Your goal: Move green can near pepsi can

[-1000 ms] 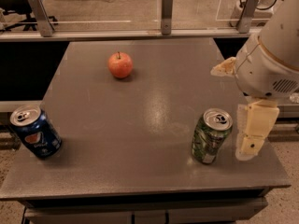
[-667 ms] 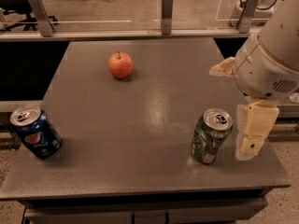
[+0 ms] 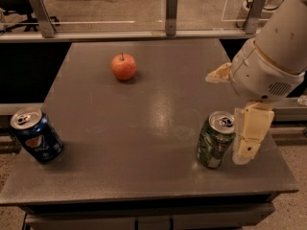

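Note:
The green can point(image 3: 215, 140) stands upright near the table's front right, green with mottled markings and a silver top. The pepsi can point(image 3: 36, 135), dark blue with a round logo, stands at the front left edge, far from the green can. My gripper point(image 3: 245, 145) hangs down from the white arm right beside the green can, on its right side, close to or touching it. Its cream lower part is well above the table top.
A red apple point(image 3: 123, 66) lies at the back left of the grey table point(image 3: 144, 123). A rail with metal posts point(image 3: 171, 12) runs along the far edge. The table's right edge is just beyond my gripper.
My gripper has edged slightly left, closer to the green can. The cans and the apple have not moved.

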